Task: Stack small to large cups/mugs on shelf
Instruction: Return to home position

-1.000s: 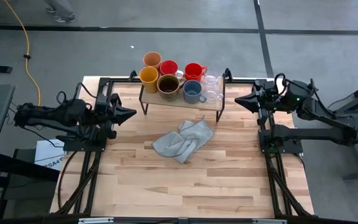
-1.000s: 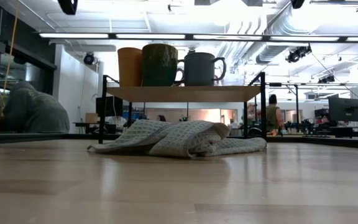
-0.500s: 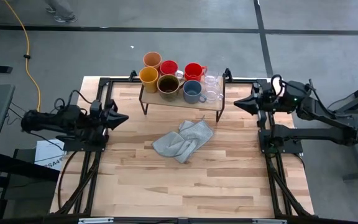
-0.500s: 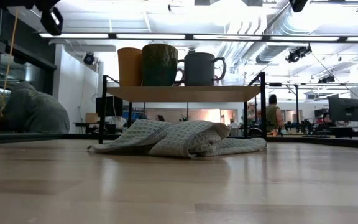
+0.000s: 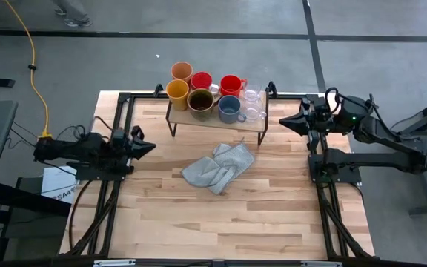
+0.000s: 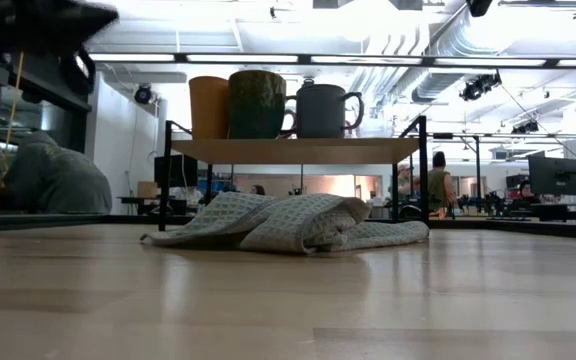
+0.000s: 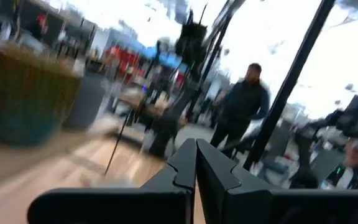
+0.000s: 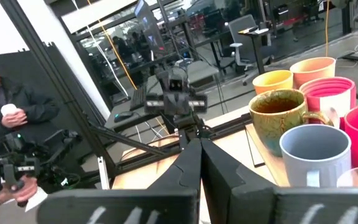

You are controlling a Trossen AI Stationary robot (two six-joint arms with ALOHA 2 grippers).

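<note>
The light-wood shelf (image 5: 215, 121) stands at the table's far middle on black legs. On it stand a peach tumbler (image 5: 181, 71), two red mugs (image 5: 201, 80) (image 5: 230, 84), a yellow mug (image 5: 177, 90), a brown mug (image 5: 200, 100), a grey-blue mug (image 5: 230, 109) and two clear glass cups (image 5: 252, 96) (image 5: 254, 113). My left gripper (image 5: 150, 147) is shut and empty at the table's left edge, pointing right. My right gripper (image 5: 284, 123) is shut and empty right of the shelf, pointing at it. The right wrist view shows the mugs, the grey-blue one nearest.
A crumpled grey cloth (image 5: 217, 167) lies on the tabletop just in front of the shelf; it also shows in the low view (image 6: 288, 225). Black frame rails run along the table's left and right edges. A person (image 7: 244, 112) stands in the room beyond.
My left gripper has drawn back toward the table's left edge and a little toward the near edge, staying shut. The cups, shelf and cloth have not moved.
</note>
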